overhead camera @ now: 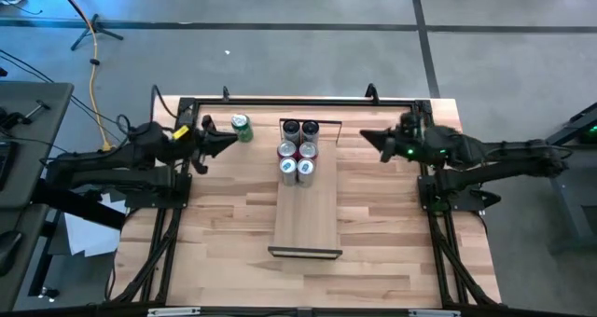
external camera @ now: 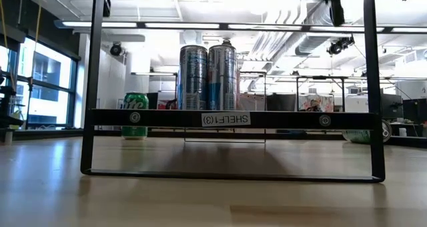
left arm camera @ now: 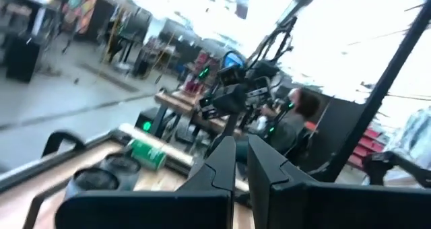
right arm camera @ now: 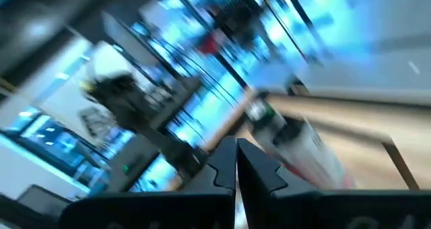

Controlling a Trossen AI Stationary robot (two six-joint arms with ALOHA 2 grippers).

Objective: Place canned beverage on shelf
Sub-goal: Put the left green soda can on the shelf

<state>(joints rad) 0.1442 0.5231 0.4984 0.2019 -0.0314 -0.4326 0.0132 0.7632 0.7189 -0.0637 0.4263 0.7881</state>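
— Where was the green can (overhead camera: 242,127)?

— It stood upright on the tabletop (overhead camera: 224,233), at about nine o'clock from the cans on the shelf (overhead camera: 306,214), apart from the board. Six cans (overhead camera: 298,153) sat clustered at the shelf's twelve-o'clock end.

— And the grippers?

— The left gripper (overhead camera: 229,140) hovered high above the table, jaws pressed together, holding nothing. The right gripper (overhead camera: 366,137) hung at three o'clock from the cluster, jaws likewise closed and empty.
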